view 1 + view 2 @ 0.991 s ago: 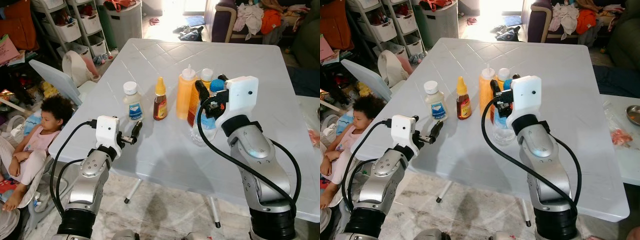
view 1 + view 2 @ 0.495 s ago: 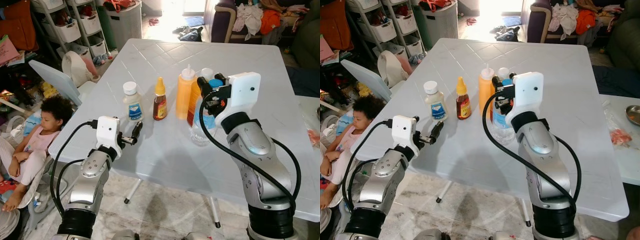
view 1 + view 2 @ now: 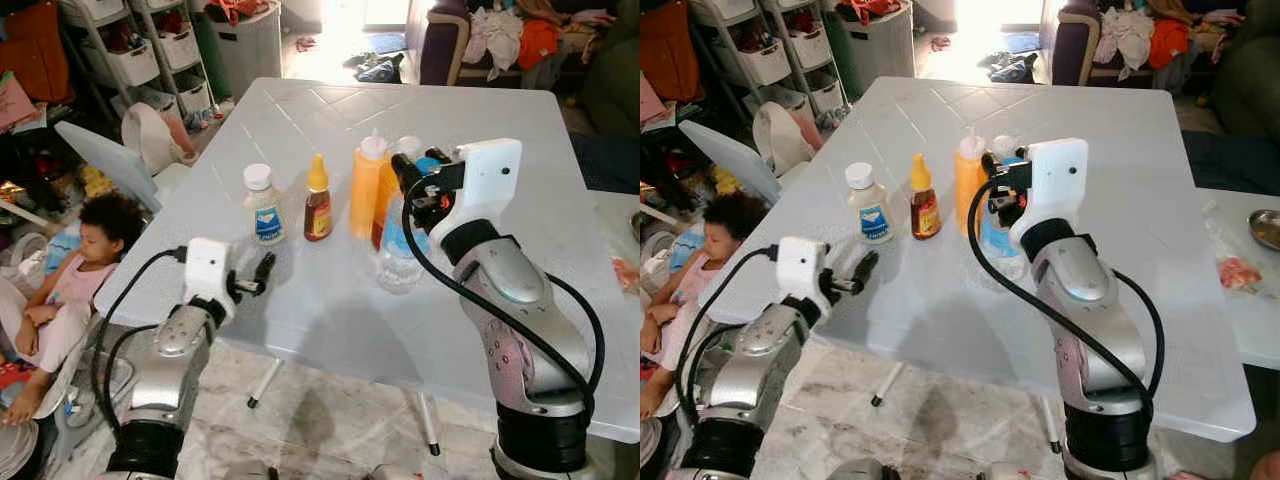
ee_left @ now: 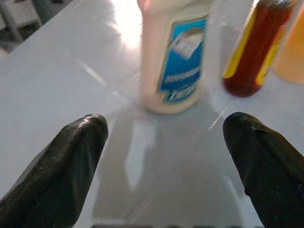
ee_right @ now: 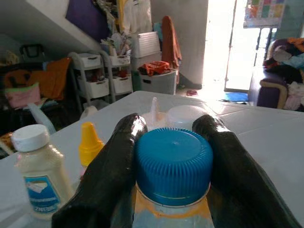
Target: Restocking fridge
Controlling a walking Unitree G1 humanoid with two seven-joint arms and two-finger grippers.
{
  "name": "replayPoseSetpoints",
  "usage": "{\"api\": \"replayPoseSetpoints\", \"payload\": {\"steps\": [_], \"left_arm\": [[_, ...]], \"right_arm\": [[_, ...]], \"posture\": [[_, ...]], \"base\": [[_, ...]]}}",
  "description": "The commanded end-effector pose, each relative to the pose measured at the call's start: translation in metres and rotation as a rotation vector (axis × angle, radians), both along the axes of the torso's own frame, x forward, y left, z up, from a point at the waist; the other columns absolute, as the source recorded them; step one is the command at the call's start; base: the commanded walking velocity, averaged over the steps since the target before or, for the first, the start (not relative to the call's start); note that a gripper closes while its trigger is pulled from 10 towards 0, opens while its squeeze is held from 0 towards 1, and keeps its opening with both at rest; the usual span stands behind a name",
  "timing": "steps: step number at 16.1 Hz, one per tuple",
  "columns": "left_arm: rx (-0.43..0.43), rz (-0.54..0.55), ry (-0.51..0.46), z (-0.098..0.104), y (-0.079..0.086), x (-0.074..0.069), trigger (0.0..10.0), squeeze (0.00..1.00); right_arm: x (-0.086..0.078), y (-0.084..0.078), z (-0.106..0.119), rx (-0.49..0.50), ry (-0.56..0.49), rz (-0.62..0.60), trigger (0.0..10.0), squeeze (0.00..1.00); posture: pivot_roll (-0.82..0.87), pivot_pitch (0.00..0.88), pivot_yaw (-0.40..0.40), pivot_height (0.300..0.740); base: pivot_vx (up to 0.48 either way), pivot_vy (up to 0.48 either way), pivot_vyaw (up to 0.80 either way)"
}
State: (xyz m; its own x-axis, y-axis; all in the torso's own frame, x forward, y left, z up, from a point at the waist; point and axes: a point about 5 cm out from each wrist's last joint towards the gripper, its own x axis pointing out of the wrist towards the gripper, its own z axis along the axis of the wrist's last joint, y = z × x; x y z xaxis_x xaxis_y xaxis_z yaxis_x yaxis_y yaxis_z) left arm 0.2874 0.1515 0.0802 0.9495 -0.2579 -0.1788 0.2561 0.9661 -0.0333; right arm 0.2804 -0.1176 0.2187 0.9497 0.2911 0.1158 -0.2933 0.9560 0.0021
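**Counter stock, right claw on water bottle**

- Left claw [image 3: 262,272]: spread wide, empty, low over the near edge of the white counter [image 3: 520,130]; it has dropped slightly in the last second. Aimed at the mayonnaise bottle [image 3: 263,206], still short of it.
- Mayonnaise bottle: upright, white cap, blue label; leftmost of the row.
- Brown sauce bottle [image 3: 318,201]: upright, yellow cap, just beside the mayonnaise.
- Orange squeeze bottle [image 3: 366,187]: upright, next in the row; a white-capped bottle stands behind it, mostly hidden.
- Water bottle [image 5: 172,167]: blue cap, clear body, standing on the counter at the right end of the row. Right claw [image 5: 173,156] has closed in over the last second and now clasps it at the cap, one finger each side.

Meaning for the task: the first item looks secured for carrying; lifting is probably next.

Hidden or unclear: the fridge; the water bottle's lower body behind the right arm. The left wrist view is blurred. A person sits in a seat at far left.
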Motion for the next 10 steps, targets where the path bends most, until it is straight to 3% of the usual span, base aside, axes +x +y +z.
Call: {"api": "replayPoseSetpoints", "payload": {"steps": [1,2,3,5,10], "left_arm": [[0.001,0.050,0.002,0.0018,0.0073,0.0005,10.0,0.00],[-0.012,0.076,0.006,0.0022,0.0081,0.0011,10.0,0.00],[-0.012,0.089,-0.002,0.0042,0.0065,0.0032,10.0,0.00],[-0.030,0.097,0.015,0.0027,0.0047,0.0041,10.0,0.00],[-0.035,0.068,0.006,0.0052,-0.0006,0.0071,10.0,0.00]], "right_arm": [[-0.0041,0.0157,-0.0146,0.032,0.090,0.113,1.7,0.00],[-0.0062,0.0194,-0.0122,0.038,0.075,0.147,5.0,0.00],[-0.0056,0.0212,-0.0088,0.038,0.058,0.156,10.0,0.00],[-0.0046,0.0198,-0.0076,0.050,0.044,0.143,10.0,0.00],[-0.0044,0.0188,-0.0058,0.026,0.022,0.143,10.0,0.00]], "posture": [[-0.04,0.000,0.054,0.740],[-0.04,0.000,0.055,0.740],[-0.04,0.000,0.056,0.740],[-0.04,0.000,0.056,0.740],[-0.06,0.000,0.058,0.740]], "base": [[0.000,0.000,0.00],[0.000,0.000,0.00],[0.000,0.000,0.00],[0.000,0.000,0.00],[-0.272,0.000,0.00]]}}
